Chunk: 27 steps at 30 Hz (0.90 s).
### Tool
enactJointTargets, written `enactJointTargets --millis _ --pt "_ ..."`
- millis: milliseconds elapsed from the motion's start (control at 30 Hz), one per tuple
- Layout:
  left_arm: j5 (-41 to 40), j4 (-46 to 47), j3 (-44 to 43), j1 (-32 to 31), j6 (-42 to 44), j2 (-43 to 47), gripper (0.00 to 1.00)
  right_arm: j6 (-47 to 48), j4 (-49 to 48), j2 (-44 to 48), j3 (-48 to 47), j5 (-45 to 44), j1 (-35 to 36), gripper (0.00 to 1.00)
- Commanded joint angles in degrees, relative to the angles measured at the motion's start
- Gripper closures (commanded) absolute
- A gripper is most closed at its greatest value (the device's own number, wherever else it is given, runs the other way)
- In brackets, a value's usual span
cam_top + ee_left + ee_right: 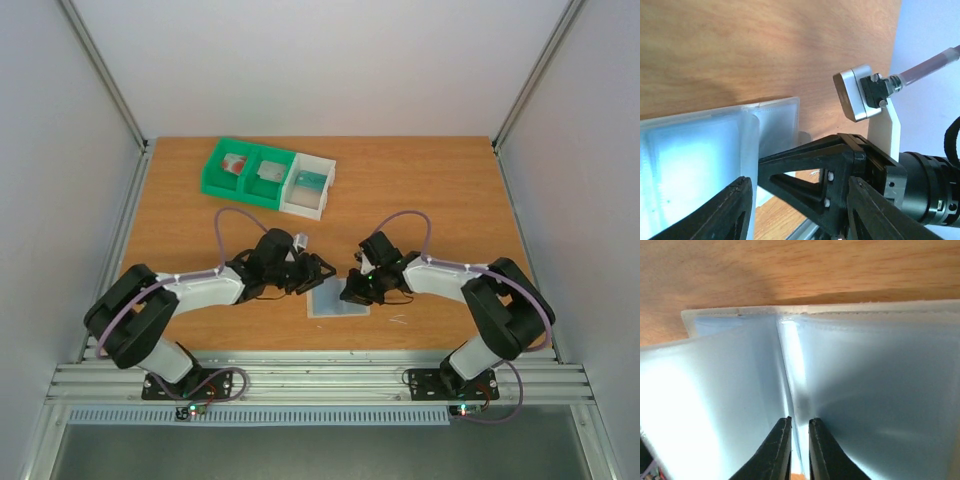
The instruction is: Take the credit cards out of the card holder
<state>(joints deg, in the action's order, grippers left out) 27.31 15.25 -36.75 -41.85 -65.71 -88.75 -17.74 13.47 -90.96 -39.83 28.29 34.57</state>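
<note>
Card holder: a flat rectangular pale blue-grey translucent sleeve (330,305) with two side-by-side panels that meet at a raised centre fold.
Where it lies: on the brown wooden desk (450,200), near the front edge, between the two arms.
Right gripper: the black two-finger right gripper (799,422) is opening at the sleeve's centre fold, with only a thin gap between its fingers.
Left gripper: the black two-finger left gripper (322,270) is released, its fingers spread. One finger is at the sleeve's edge and the other is clear of it.
Hard to make out: the panels are cloudy and catch glare, so nothing inside them can be read. In the overhead view the right gripper covers the sleeve's far right corner.
In the way: in the left wrist view the right gripper's black frame and its silver box camera (852,95) fill the space between the left fingers.
Further off: a green-and-white compartment tray (240,197) sits towards the back of the desk, well apart from the sleeve. It holds small flat pieces, one white with red marks (235,163), too small to identify.
</note>
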Motion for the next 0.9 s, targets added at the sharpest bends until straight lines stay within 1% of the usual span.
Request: enactJointTargets --millis 0,100,300,367,433,533,567,633,667,733,867 --pt "-6.2 -13.79 -3.66 -0.16 7.06 5.06 0.47 2.88 8.5 5.13 -0.77 -6.43 0.15 0.84" --pt "-9.91 -21.43 -4.66 0.07 10.69 7.09 0.46 4.87 12.21 8.21 -1.73 -9.08 0.06 0.79" --pt "-12.55 -29.01 -5.59 0.48 16.61 11.46 0.44 8.93 21.29 13.49 -4.64 -15.47 -0.14 0.69" --pt "-14.03 -32.74 -6.66 0.46 18.58 14.01 0.43 9.69 24.07 16.47 -5.66 -17.58 -0.12 0.63" --pt "-16.05 -36.02 -7.97 0.37 21.08 17.32 0.37 10.14 26.21 20.34 -6.3 -18.84 -0.12 0.55" --pt "-20.53 -42.15 -11.04 0.37 24.69 22.96 0.01 10.39 30.06 25.9 -8.51 -21.2 -0.14 0.36" --pt "-22.08 -44.35 -12.19 0.36 25.93 24.72 0.01 10.56 32.36 27.35 -9.56 -22.23 -0.19 0.29" --pt "-25.48 -48.28 -14.4 0.36 28.3 28.19 0.01 10.97 35.64 29.97 -12.21 -24.58 -0.2 0.06" --pt "-26.89 -49.81 -15.52 0.43 29.14 29.85 0.01 11.21 37.37 31.35 -13.75 -25.42 -0.2 0.02" --pt "-29.36 -52.1 -17.36 0.41 31.0 33.07 0.01 11.92 40.55 33.07 -17.06 -26.77 -0.21 0.02" --pt "-28.24 -55.18 -21.89 0.42 36.32 38.05 0.01 11.86 45.95 35.57 -23.12 -28.11 -0.21 0.02"
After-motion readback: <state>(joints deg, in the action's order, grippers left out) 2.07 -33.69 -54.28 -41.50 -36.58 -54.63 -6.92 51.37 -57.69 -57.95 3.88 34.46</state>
